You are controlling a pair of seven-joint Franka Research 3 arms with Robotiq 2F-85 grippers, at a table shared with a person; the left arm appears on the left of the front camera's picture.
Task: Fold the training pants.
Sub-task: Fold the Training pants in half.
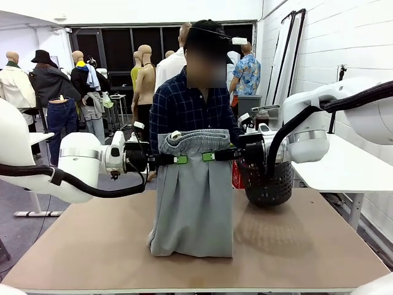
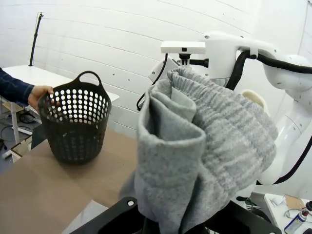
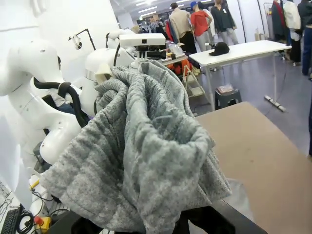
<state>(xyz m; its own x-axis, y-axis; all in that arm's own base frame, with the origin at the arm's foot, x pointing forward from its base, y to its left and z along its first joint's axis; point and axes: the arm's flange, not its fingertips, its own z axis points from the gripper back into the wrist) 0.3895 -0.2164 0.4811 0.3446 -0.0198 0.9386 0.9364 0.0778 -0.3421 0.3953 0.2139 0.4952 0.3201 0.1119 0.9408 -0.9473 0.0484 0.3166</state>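
The light grey training pants hang in the air over the table's middle, their lower end resting on the tabletop. My left gripper is shut on the left side of the gathered waistband, and my right gripper is shut on its right side. The two grippers face each other, close together, so the waistband bunches above them. In the left wrist view the bunched grey pants rise between my fingers. The right wrist view shows the same grey pants heaped over my fingers.
A black mesh basket stands on the table at the right, behind my right gripper; a person's hand holds its rim. The person stands at the far side, behind the pants. The brown table has bare room left and right.
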